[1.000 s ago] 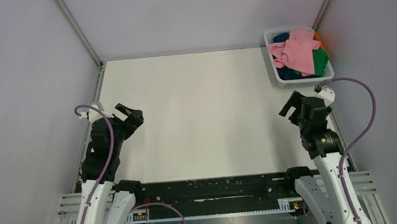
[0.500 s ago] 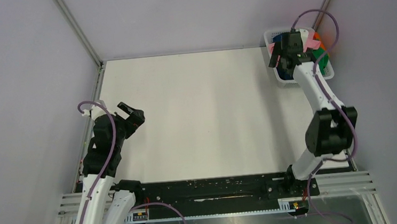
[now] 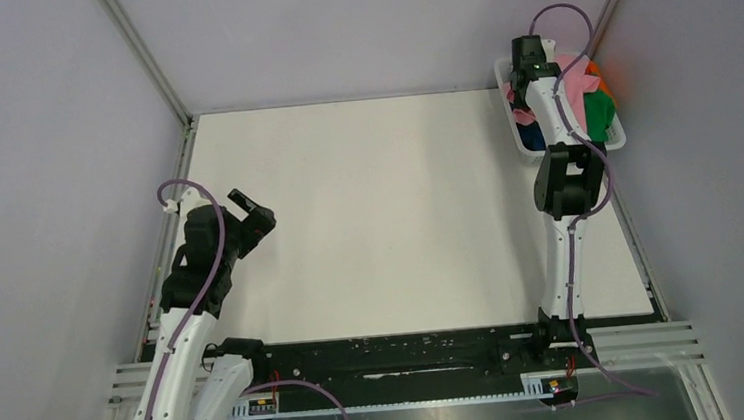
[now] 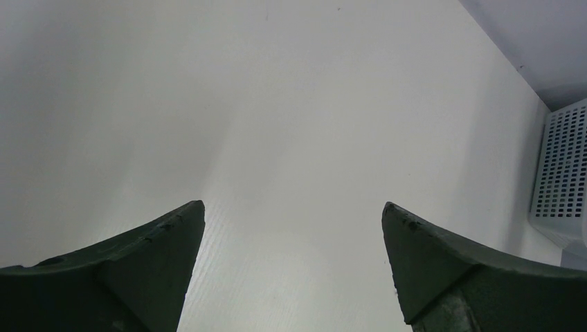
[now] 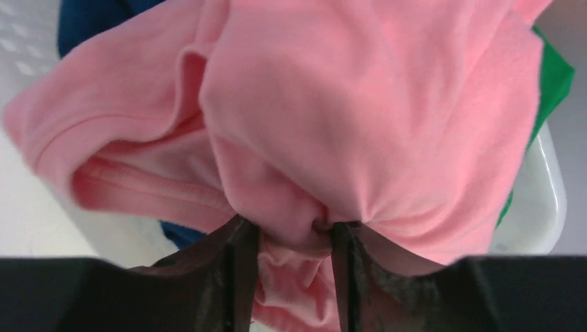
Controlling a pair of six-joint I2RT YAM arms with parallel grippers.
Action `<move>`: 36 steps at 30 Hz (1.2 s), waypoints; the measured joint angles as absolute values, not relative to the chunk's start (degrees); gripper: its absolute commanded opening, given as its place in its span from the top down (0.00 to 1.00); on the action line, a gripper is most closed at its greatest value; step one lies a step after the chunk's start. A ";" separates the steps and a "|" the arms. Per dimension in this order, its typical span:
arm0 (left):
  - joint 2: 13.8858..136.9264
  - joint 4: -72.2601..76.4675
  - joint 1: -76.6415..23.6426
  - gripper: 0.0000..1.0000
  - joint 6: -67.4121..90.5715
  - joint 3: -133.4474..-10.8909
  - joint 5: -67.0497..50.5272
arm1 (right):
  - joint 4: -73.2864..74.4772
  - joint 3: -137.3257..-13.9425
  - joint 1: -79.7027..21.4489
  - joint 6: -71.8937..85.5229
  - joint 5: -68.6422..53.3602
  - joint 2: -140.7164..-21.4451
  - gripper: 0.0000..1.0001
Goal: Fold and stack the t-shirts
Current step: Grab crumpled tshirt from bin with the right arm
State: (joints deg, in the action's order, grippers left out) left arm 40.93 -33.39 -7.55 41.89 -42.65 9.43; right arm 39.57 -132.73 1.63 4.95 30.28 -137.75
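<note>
A light pink t-shirt [image 3: 578,78] lies on top of the pile in the white basket [image 3: 619,138] at the table's far right corner. Under it show a green t-shirt [image 3: 598,112], a dark blue one [image 3: 533,135] and a bit of orange [image 3: 595,69]. My right arm is stretched out to the basket. In the right wrist view my right gripper [image 5: 294,235] is closing on a bunch of the pink t-shirt [image 5: 360,104] between its fingers, with green cloth [image 5: 550,76] and blue cloth [image 5: 90,21] behind. My left gripper [image 3: 253,211] hangs open over the table's left side, holding nothing [image 4: 294,211].
The white table [image 3: 379,219] is bounded by grey walls at the left, back and right. The basket's slatted wall [image 4: 561,173] shows at the right edge of the left wrist view. A black rail [image 3: 389,354] with both arm bases runs along the near edge.
My right arm has swung from the near right side out to the basket, and its jaws are closing on the pink t-shirt. The left arm has shifted only slightly.
</note>
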 measured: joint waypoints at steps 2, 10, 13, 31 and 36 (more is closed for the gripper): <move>41.25 -33.36 -7.55 0.01 41.89 -42.65 9.41 | 40.95 -134.89 2.26 4.49 30.79 -138.85 0.65; 42.02 -33.32 -7.55 0.01 41.89 -42.65 9.41 | 40.80 -133.99 2.74 2.83 30.57 -135.22 0.84; 42.02 -33.28 -7.55 0.01 41.89 -42.65 9.37 | 39.88 -133.16 2.74 2.61 30.35 -132.11 0.92; 40.88 -32.36 -7.55 0.01 42.06 -42.65 8.56 | 41.93 -137.10 2.79 3.55 14.00 -122.63 1.00; 39.20 -30.92 -7.55 0.01 42.15 -42.65 7.11 | 40.97 -137.47 2.76 9.58 -2.96 -111.50 1.00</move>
